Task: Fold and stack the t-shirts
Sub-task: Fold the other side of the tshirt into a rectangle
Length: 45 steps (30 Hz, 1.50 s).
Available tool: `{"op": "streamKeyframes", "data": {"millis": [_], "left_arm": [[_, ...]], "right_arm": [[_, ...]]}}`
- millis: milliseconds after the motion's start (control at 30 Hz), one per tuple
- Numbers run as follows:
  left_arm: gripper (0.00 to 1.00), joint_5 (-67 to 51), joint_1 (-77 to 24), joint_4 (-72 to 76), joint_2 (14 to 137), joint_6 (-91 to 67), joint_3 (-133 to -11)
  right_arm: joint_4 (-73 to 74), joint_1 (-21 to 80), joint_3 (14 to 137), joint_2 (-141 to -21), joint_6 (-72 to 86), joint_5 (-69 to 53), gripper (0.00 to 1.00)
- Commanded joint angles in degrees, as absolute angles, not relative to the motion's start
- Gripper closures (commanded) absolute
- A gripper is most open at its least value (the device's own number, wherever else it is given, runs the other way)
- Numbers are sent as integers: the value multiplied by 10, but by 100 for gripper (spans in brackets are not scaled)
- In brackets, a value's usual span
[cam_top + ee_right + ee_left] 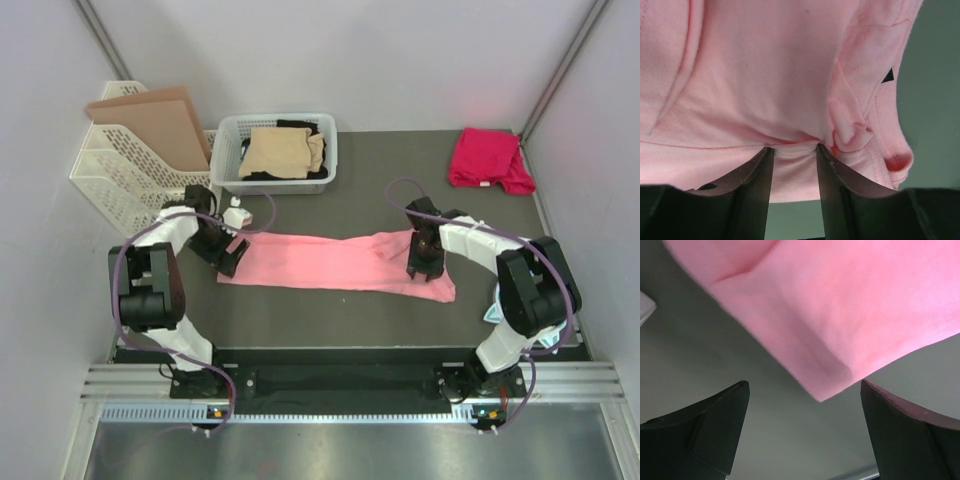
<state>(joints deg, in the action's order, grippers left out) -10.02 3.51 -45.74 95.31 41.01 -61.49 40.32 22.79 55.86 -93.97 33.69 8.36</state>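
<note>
A light salmon pink t-shirt (320, 262) lies flat as a long folded strip across the middle of the dark table. My left gripper (228, 258) is open over its left end; in the left wrist view the shirt's corner (840, 315) sits just ahead of the spread jaws (804, 385), not touching them. My right gripper (422, 272) is down on the shirt's right end, its jaws (794, 148) drawn close with pink cloth (765, 75) bunched between the tips. A magenta-red t-shirt (488, 160) lies crumpled at the back right. A tan t-shirt (280, 152) and a black one (300, 125) lie in a basket.
The white basket (228, 150) stands at the back centre-left. A white file rack (115, 175) with a brown board stands at the far left. A bit of teal (493, 315) shows beside the right arm's base. Walls close in on both sides.
</note>
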Motion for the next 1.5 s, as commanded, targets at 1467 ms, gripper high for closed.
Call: {"op": "streamKeyframes", "data": {"millis": [1467], "left_arm": [[6,-134,3,-432,1000,360,-580]], "right_arm": [[422,198,519,-842,304,111,66]]}}
